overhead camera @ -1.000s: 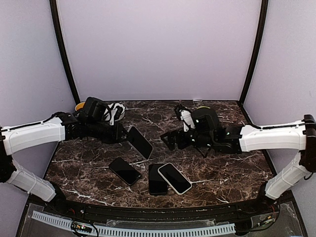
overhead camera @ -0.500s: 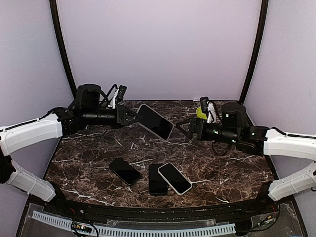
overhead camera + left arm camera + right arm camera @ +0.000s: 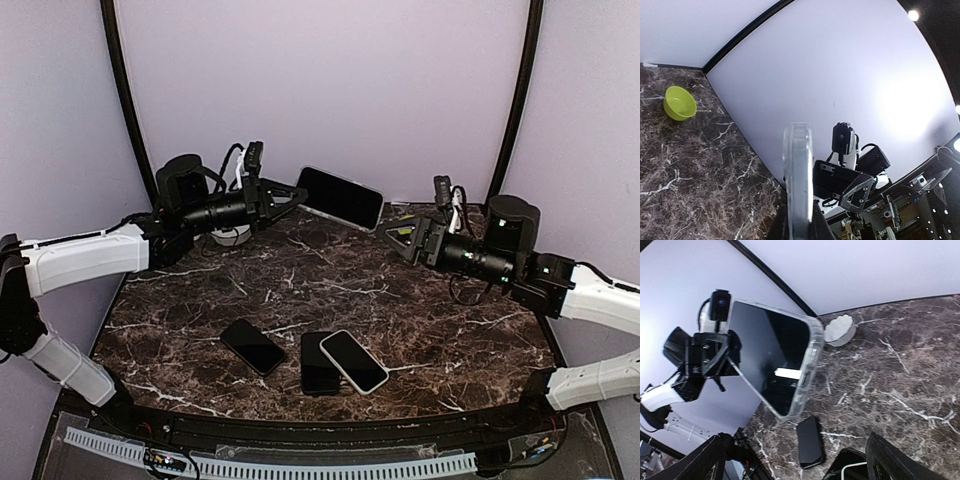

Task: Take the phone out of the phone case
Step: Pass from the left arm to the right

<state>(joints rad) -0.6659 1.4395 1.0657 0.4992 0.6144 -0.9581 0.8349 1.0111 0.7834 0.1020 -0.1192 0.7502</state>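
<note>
**Left gripper.** The left fingers were clamped on one end of the phone. It was held aloft over the far part of the table and touched nothing else. The phone sat fully inside its clear case, with the dark screen facing the front. In the left wrist view the cased phone appeared edge-on, rising from between the fingers at the bottom of the frame.

**Right gripper.** The right fingers stood wide apart and held nothing. They pointed at the free end of the phone — near it, but clear of both phone and case. In the right wrist view the phone lay between and beyond the two fingertips, tilted, with its far end pinched by the left gripper.

**Surroundings.** Three more phones lay flat near the front of the table:
- a black phone on the left;
- a second black phone beside it;
- a white-edged phone lying partly over the second black phone.

A white bowl stood at the back of the table on the left arm's side, and a green bowl at the back on the right arm's side — both well apart from the held phone.
</note>
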